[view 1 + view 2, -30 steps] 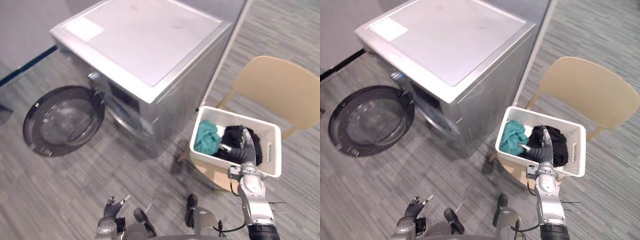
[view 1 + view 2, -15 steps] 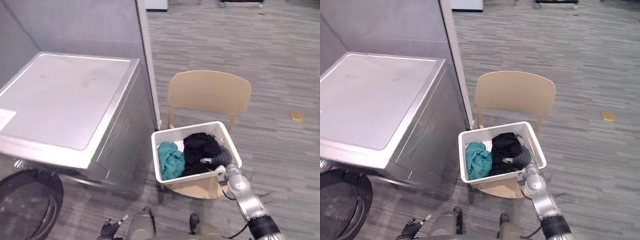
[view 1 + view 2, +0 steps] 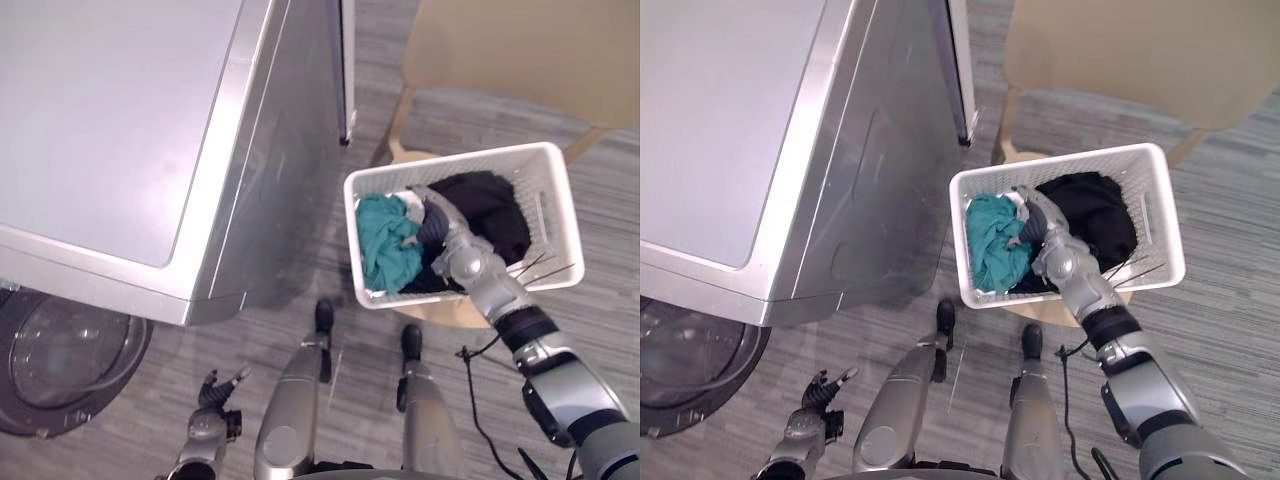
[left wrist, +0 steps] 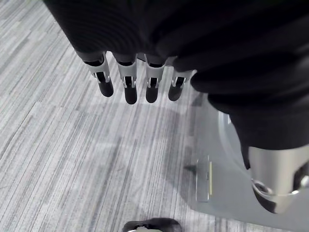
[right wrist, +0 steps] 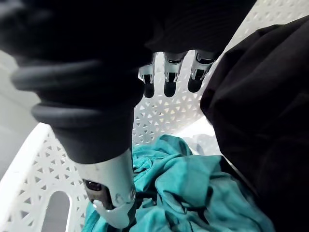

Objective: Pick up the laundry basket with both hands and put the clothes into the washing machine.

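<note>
**Left eye view.** The whole picture has shifted since half a second ago, so the camera has moved. The white laundry basket (image 3: 460,163) still sits on the tan chair (image 3: 520,50), right of the washing machine (image 3: 100,120). The right hand (image 3: 432,215) has gone from the near rim deeper in, between the teal garment (image 3: 385,240) and the black garment (image 3: 495,215). The left hand (image 3: 215,395) stays low at the near left, well apart from the basket. Judgement: the two-handed lift has not begun.

**Right eye view.** The same layout. The round glazed door (image 3: 690,360) stands open at the near left.

**Left wrist view.** Fingers (image 4: 126,84) are straight and released above the striped grey floor (image 4: 63,145).

**Right wrist view.** Fingers (image 5: 166,77) are extended and grasp nothing, facing the rigid lattice wall. Both garments are soft and crumpled.
</note>
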Controlling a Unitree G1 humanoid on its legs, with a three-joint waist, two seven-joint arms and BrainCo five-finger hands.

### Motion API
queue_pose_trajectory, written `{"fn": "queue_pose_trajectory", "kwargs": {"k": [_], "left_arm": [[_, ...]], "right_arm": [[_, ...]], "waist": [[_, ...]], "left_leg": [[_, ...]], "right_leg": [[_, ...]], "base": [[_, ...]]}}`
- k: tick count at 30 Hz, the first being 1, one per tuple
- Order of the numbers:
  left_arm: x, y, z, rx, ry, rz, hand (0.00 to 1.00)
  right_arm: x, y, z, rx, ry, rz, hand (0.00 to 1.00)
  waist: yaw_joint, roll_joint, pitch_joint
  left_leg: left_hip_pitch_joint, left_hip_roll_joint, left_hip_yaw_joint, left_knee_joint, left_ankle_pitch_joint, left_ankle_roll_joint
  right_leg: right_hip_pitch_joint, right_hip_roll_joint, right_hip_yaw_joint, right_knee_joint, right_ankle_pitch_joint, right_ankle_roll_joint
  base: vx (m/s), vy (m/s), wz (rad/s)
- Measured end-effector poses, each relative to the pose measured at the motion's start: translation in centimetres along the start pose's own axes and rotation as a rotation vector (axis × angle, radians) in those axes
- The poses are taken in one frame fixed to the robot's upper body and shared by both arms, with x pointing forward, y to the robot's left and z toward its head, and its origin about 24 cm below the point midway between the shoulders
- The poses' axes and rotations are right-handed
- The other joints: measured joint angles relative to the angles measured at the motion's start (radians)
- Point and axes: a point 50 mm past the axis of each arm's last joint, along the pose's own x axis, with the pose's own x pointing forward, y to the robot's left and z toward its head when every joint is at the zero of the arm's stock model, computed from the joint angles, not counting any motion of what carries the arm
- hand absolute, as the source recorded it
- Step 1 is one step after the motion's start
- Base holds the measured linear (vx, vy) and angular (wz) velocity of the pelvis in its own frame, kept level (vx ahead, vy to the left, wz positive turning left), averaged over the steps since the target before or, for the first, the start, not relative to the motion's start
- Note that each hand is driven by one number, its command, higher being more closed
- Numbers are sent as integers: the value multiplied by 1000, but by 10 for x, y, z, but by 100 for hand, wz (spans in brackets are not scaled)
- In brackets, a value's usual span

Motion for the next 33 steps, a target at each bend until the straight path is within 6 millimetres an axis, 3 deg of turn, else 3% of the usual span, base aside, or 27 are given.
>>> {"fn": "queue_pose_trajectory", "kwargs": {"k": [5, 9, 10, 12, 20, 23, 29, 33], "left_arm": [[6, -12, 47, -92, -145, -17, 0], [5, -13, 63, -133, -204, -10, 0], [5, -13, 64, -144, -204, -11, 0], [5, -13, 65, -145, -204, -9, 0], [6, -12, 65, -141, -201, -10, 0], [6, -12, 65, -142, -198, -9, 0], [5, -8, 62, -149, -187, 2, 0], [2, -6, 54, -149, -167, 6, 0]], "right_arm": [[11, -10, 14, -54, -27, -38, 0], [15, -2, 25, -102, -52, -11, 0], [15, -1, 27, -115, -60, -6, 100], [17, 2, 31, -110, -62, 1, 100], [21, 8, 39, -91, -55, 14, 100], [15, 6, 39, -7, -57, -15, 100], [-22, -5, 47, 348, -114, -206, 100], [-59, -4, 30, 624, -39, -353, 100]], "waist": [[21, 0, 13], [24, -1, 28], [27, -2, 29], [42, -7, 32], [44, -12, 33], [38, -16, 33], [20, -70, 27], [17, -98, 8]], "left_leg": [[-81, -1, -40, -42, 49, -14], [-88, 3, -53, -55, 58, -24], [-88, 7, -52, -59, 63, -24], [-86, 10, -53, -59, 69, -26], [-57, 26, -51, -61, 77, -38], [-29, 31, -48, -75, 84, -47], [58, 46, -27, -85, 83, -47], [156, 48, -19, -109, 77, -43]], "right_leg": [[-107, 0, -50, 71, -27, -19], [-119, -8, -97, 130, -70, -34], [-125, -7, -106, 146, -77, -43], [-129, -8, -117, 165, -90, -45], [-124, -4, -141, 224, -117, -65], [-104, -1, -143, 224, -117, -65], [-18, 8, -147, 198, -117, -65], [72, 12, -149, 178, -120, -63]], "base": [[-39, -49, 24], [8, -64, 38], [29, -72, 20], [30, -77, 13], [-1, -70, 2], [-45, -43, -3], [-42, -31, -9], [3, -6, -1]]}}
